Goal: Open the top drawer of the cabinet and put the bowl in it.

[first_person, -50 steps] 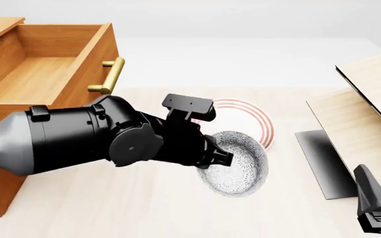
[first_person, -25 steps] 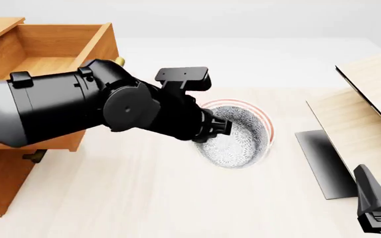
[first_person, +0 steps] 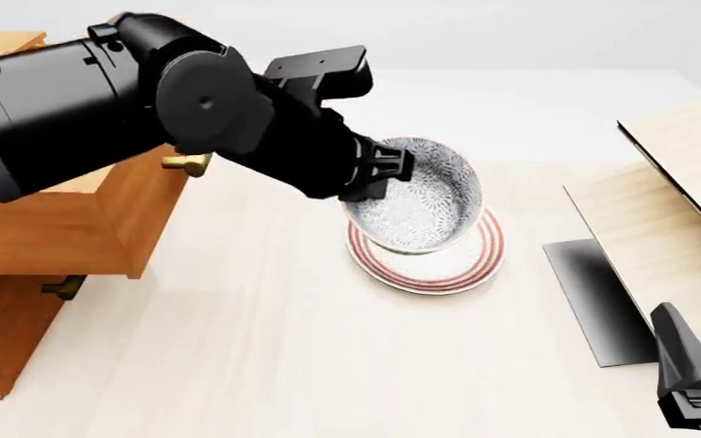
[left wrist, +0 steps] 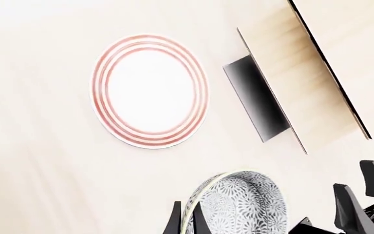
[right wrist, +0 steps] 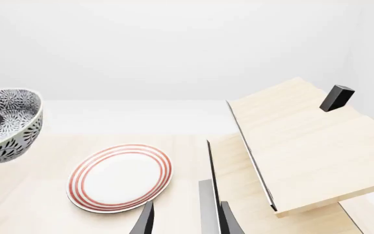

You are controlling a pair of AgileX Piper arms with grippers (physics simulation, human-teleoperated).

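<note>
Two arms at a pale table (first_person: 266,365). Left gripper (first_person: 381,172) — fingers pinched on the rim of the bowl (first_person: 418,193), one finger inside and one outside, as the left wrist view shows (left wrist: 239,207). The bowl (grey-blue and white speckle, tilted) hangs in the air above the plate (first_person: 430,265), clear of it; the right wrist view also shows it raised off the table (right wrist: 8,124). Plate: flat, white, red rings, lying on the table (left wrist: 150,91). Cabinet (first_person: 10,301) at the table's left; its top drawer (first_person: 83,228) stands pulled out, largely hidden behind the left arm, with a bit of its brass handle (first_person: 189,164) showing. Right gripper (first_person: 697,401) — low at the right edge, beside the pale wooden structure (first_person: 667,210); fingers apart, holding nothing (right wrist: 183,222).
</note>
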